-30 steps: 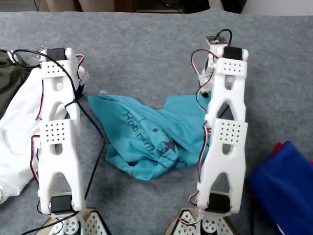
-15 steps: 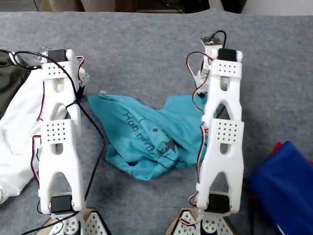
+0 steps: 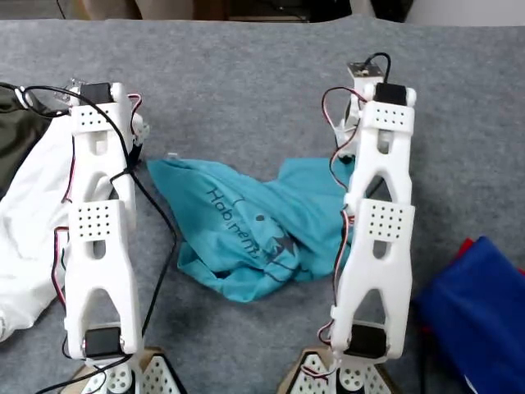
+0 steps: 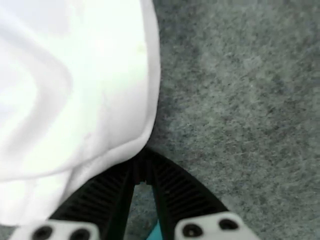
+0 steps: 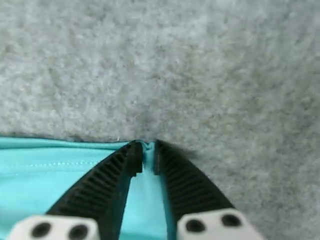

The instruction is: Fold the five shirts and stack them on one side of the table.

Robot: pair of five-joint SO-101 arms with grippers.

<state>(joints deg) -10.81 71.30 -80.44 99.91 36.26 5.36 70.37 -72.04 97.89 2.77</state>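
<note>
A crumpled teal shirt (image 3: 246, 230) lies on the grey table between the two arms. My right gripper (image 5: 145, 150) is closing on the teal shirt (image 5: 50, 170) at its right edge, with a strip of teal between the tips. The right arm (image 3: 377, 222) hides that spot from above. My left gripper (image 4: 142, 167) is shut, its tips against the hem of a white shirt (image 4: 65, 75). A sliver of teal (image 4: 155, 232) shows between its fingers near the base. The left arm (image 3: 98, 222) stretches along the white shirt (image 3: 33, 205).
A dark green garment (image 3: 16, 135) lies at the far left behind the white shirt. A blue shirt (image 3: 476, 304) sits at the right front over something red (image 3: 465, 245). Bare grey felt (image 3: 246, 82) covers the far half of the table.
The right arm swung a little to the left half a second ago and is now back to the right. The left arm and the teal shirt look unchanged.
</note>
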